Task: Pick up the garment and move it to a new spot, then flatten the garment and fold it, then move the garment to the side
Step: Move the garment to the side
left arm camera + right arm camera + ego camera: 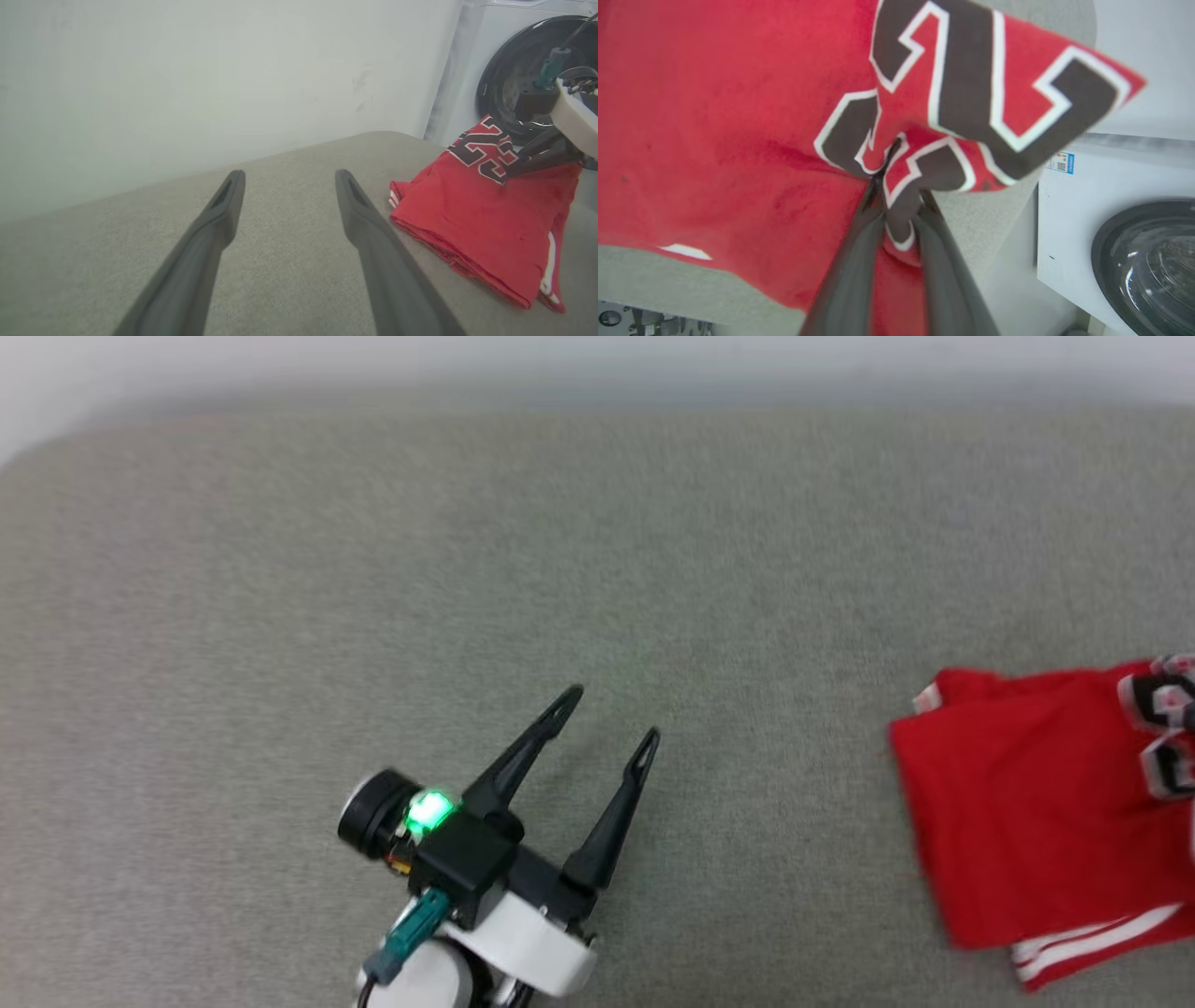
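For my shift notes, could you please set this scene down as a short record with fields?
Surface: grey fabric-covered top
Garment: red jersey, folded, lying at the surface's right side, black lettering showing at one corner
Left gripper: open, above bare fabric, apart from the garment
Right gripper: shut on the garment, pinching it at the lettering
Nearby: washing machine beside the surface

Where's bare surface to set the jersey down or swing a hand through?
Free: the grey surface left of and beyond the open left gripper, up to the wall; also the strip between that gripper and the garment. Crowded: the right end, where the right gripper pinches the garment's lettered corner, washing machine just past the edge.
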